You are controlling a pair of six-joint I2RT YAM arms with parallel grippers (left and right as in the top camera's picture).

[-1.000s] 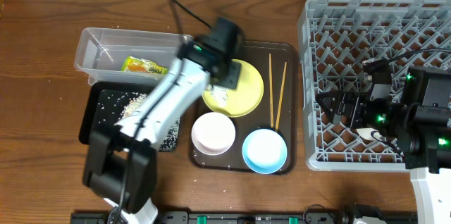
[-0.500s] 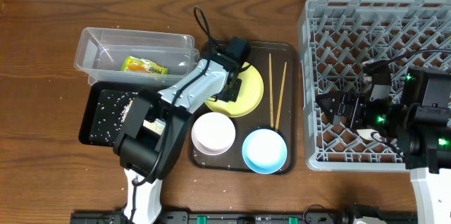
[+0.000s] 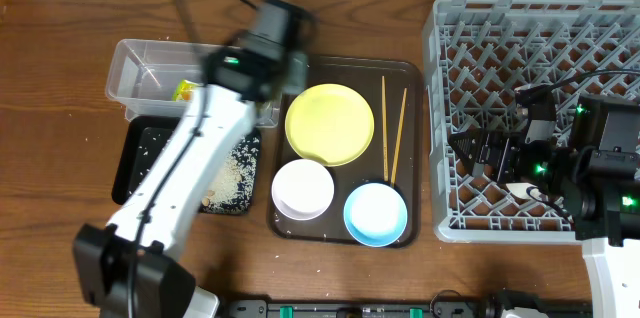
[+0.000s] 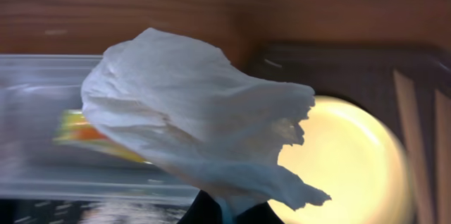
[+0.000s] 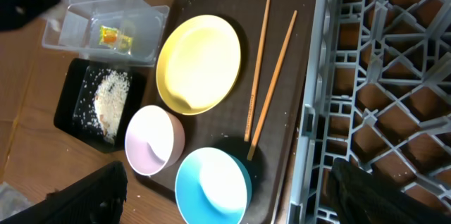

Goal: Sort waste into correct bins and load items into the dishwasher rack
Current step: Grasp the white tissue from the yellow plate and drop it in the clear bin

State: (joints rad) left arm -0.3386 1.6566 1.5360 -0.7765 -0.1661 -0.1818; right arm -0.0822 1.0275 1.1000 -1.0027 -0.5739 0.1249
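Observation:
My left gripper (image 4: 225, 211) is shut on the crumpled white tissue (image 4: 190, 122), which hangs in the air over the right end of the clear tub (image 3: 150, 58). In that tub lies the green-and-orange snack wrapper (image 3: 186, 89). Rice grains (image 3: 235, 176) lie in the black tray (image 3: 135, 158). The yellow plate (image 3: 330, 123), white bowl (image 3: 303, 188), blue bowl (image 3: 375, 213) and two chopsticks (image 3: 392, 128) rest on the brown serving tray. My right gripper (image 5: 225, 182) stands open and empty at the near-left edge of the grey dishwasher rack (image 3: 540, 58).
The brown serving tray (image 3: 410, 73) sits between the bins and the rack. The left arm (image 3: 190, 158) stretches over the black tray. A few rice grains are scattered on the wooden table by the tub.
The left gripper shut on the tissue lying on the plate and lifted it left toward the clear tub, leaving the plate bare. The right arm has not moved.

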